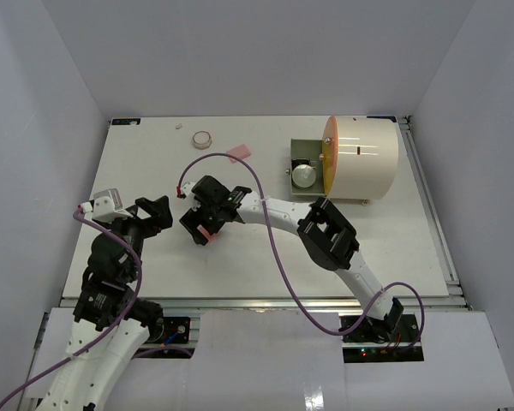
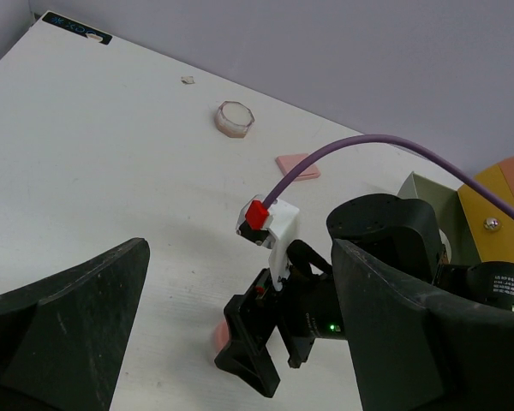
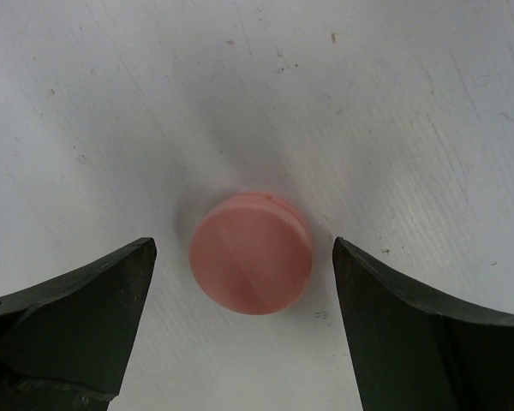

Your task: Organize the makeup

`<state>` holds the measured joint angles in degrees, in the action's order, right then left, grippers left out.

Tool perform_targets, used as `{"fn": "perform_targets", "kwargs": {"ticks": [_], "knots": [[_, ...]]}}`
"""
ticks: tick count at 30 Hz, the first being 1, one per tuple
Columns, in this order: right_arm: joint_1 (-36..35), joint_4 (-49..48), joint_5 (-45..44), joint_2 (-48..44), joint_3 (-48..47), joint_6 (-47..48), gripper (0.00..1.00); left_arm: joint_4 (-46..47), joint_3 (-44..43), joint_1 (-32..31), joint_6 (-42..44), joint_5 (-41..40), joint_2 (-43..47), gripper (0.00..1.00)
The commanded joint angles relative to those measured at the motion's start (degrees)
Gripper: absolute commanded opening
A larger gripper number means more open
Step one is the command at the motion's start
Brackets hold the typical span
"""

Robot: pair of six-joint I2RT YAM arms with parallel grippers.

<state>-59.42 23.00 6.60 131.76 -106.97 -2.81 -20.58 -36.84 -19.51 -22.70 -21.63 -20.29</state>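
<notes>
Between the spread fingers of the right gripper (image 1: 199, 229), flat on the table (image 1: 137, 163), left of centre: pink disc (image 3: 250, 253), low and round, with a smooth rim and a small notch at the upper edge. Not yet touched on either side; clear gaps to both fingers in the right wrist view. Probably light, hard plastic, stiff enough for a firm squeeze, though likely slick and liable to squirt out under an off-centre pinch. Best taken across the full diameter, low on the rim, with fingers squarely opposite. Released and empty, then, on the right. Just left of that, left gripper (image 1: 157, 211), also parted wide with nothing inside, aimed toward the right one. Farther back, near the far edge: 1 small round jar (image 2: 235, 119) and 1 pink rectangular pad (image 2: 297, 165), apart from each other. Well off to the right, cream drum-shaped case (image 1: 364, 158) with orange front and an open drawer (image 1: 304, 171) holding a round silvery item.
</notes>
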Motion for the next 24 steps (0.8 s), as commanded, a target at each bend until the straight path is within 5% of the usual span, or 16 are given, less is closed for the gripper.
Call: {"fn": "perform_targets", "kwargs": {"ticks": [1, 7, 20, 24], "knots": [[-1.59, -0.50, -2.79, -0.03, 0.42, 0.01, 0.91, 0.63, 0.19, 0.00, 0.55, 0.09, 0.00, 0.98], [-2.76, -0.54, -9.55, 0.20, 1.25, 2.26, 0.96, 0.58, 0.19, 0.00, 0.64, 0.09, 0.08, 0.98], [-2.81, -0.51, -14.02, -1.79, 4.77, 8.81, 0.35, 0.62, 0.19, 0.00, 0.63, 0.11, 0.18, 0.98], [-1.10, 2.25, -10.03, -7.22, 6.29, 16.50, 0.24, 0.54, 0.19, -0.02, 0.55, 0.20, 0.15, 0.98]]}}
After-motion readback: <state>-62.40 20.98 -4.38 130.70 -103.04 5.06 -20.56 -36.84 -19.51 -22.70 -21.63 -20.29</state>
